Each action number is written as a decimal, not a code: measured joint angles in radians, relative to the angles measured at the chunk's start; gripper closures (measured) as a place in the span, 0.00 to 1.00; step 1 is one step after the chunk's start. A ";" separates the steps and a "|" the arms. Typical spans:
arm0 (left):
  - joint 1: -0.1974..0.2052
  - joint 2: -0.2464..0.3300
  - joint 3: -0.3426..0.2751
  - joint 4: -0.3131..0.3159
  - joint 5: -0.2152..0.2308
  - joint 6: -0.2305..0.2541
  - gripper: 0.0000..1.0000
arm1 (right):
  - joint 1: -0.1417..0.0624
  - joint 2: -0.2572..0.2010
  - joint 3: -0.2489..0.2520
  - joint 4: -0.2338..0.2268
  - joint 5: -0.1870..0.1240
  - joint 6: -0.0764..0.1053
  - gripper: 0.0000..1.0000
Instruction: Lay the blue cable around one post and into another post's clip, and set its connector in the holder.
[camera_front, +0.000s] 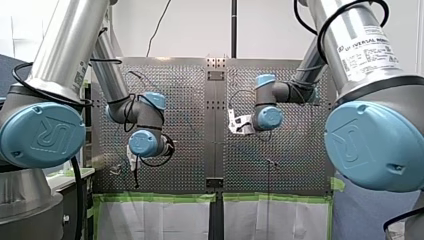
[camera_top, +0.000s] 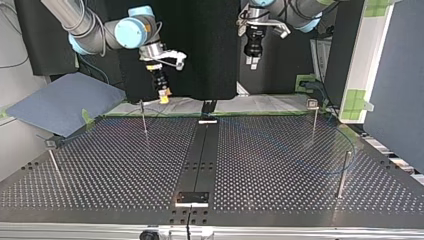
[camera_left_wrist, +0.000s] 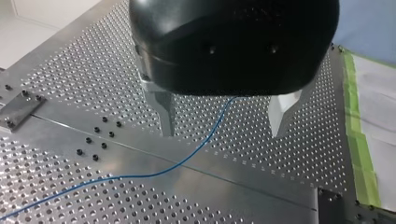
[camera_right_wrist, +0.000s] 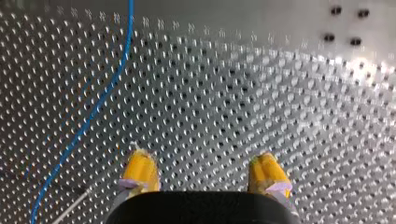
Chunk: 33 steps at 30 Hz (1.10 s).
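The thin blue cable (camera_left_wrist: 201, 144) lies loose on the perforated table (camera_left_wrist: 84, 60). It passes under my left gripper (camera_left_wrist: 224, 133), whose two metal fingers (camera_left_wrist: 165, 114) stand wide apart above it, open and holding nothing. In the right wrist view the cable (camera_right_wrist: 106, 95) runs beside my right gripper (camera_right_wrist: 204, 173), outside its yellow pads (camera_right_wrist: 140, 170), which are open and empty. In the top view both grippers hang high over the table's far edge, my right gripper (camera_top: 162, 95) at the left and my left gripper (camera_top: 252, 62) at the right. The cable (camera_top: 349, 150) shows as a faint arc. Its connector is not visible.
Thin upright posts stand on the table: one far left (camera_top: 144, 119), one near left (camera_top: 54, 162), one far right (camera_top: 314, 120), one near right (camera_top: 343, 175). A dark centre strip (camera_top: 204, 150) carries small plates at both ends. Green tape (camera_left_wrist: 357, 140) edges the table.
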 joint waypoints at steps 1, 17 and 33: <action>0.001 0.000 0.000 -0.002 -0.002 0.000 0.00 | 0.007 0.001 0.000 0.001 0.002 -0.002 0.01; 0.004 0.000 0.009 -0.008 -0.001 -0.006 0.00 | 0.135 0.004 0.000 0.005 0.010 -0.020 0.01; 0.014 0.000 0.014 -0.017 -0.008 -0.016 0.00 | 0.264 0.008 0.053 -0.036 0.021 0.024 0.01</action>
